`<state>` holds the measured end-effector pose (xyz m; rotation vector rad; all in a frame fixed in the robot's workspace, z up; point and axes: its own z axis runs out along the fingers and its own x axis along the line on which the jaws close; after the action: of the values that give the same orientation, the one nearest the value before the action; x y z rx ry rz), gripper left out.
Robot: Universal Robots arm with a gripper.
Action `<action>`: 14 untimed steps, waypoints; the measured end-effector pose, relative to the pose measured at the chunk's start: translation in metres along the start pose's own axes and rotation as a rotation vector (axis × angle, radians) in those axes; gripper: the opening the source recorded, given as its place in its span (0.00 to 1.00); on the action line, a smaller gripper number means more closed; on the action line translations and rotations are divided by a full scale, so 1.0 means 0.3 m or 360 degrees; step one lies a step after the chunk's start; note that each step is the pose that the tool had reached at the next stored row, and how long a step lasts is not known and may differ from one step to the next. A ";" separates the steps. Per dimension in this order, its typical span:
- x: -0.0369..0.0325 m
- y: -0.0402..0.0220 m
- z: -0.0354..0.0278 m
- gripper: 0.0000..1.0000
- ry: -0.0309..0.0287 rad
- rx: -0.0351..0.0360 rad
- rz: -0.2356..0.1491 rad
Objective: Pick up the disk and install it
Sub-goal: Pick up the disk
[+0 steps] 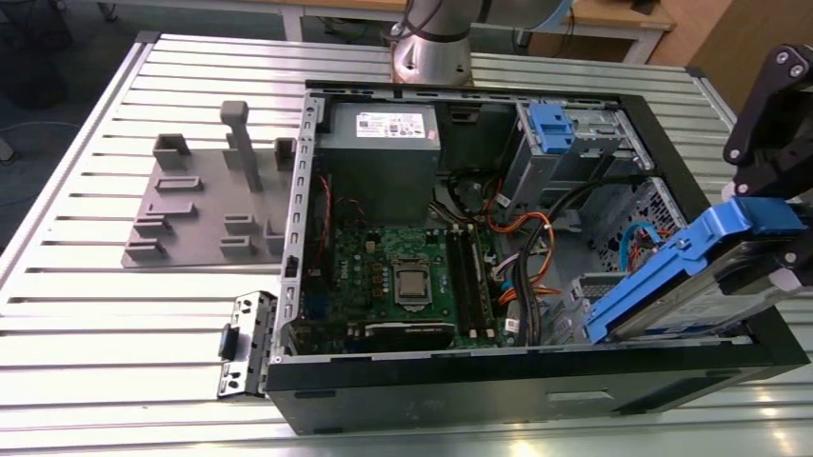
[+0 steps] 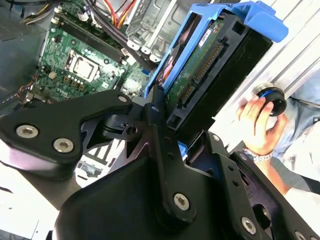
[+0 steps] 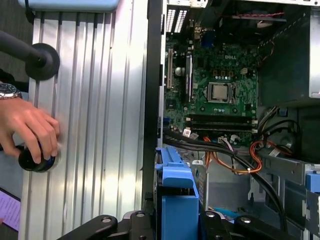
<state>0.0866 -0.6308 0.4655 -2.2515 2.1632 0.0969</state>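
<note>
The disk (image 1: 705,271), a silver drive in a bright blue carrier, hangs tilted over the open computer case (image 1: 508,376), at the corner on the exterior view's right. My gripper (image 1: 785,271) is shut on it from that side. In the second wrist view the disk (image 2: 207,62) stands edge-on with its circuit board and connector facing out, and the black fingers (image 2: 156,112) of the gripper (image 2: 182,135) clamp its lower end. In the first wrist view the blue carrier (image 3: 175,192) rises from the gripper (image 3: 172,225) beside the case wall.
Inside the case lie a green motherboard (image 1: 394,276), a grey power supply (image 1: 377,143), loose cables (image 1: 534,238) and a drive cage holding a blue bracket (image 1: 549,129). A grey fixture plate (image 1: 204,209) sits on the slatted table. A person's hand (image 3: 27,130) holds a black knob.
</note>
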 end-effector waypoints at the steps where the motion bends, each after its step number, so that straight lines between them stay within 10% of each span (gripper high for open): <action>1: 0.002 -0.008 0.000 0.36 -0.00001 0.0000 0.0000; 9: 0.010 -0.092 0.003 0.36 -0.00052 -0.0005 0.0000; 14: 0.005 -0.111 0.014 0.36 -0.00515 -0.0004 0.0000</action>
<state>0.1199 -0.6307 0.4602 -2.2349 2.1488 0.1353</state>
